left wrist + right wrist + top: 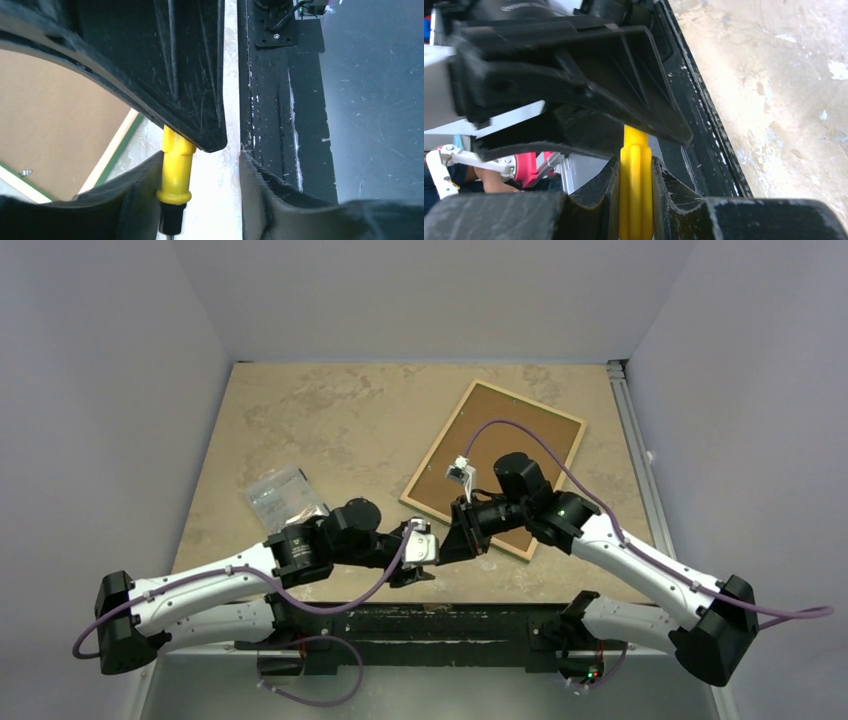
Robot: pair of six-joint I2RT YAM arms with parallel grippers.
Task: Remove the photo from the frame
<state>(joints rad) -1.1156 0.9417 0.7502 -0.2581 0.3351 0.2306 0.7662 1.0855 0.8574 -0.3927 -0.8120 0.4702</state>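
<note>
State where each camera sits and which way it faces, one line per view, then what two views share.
Top external: above and behind the bases, looking down at the table and frame; both arms show.
Left wrist: on the left arm, looking past its open left gripper at the table's near edge; own fingers show.
Right wrist: on the right arm, looking along the right gripper, shut on a yellow handle.
Shared: both wrist views show the yellow handle.

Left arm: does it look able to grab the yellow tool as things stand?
Probably yes. The left gripper is open with the yellow tool between its fingers, close to one; the right gripper is shut on the same tool, and nothing else blocks it.
</note>
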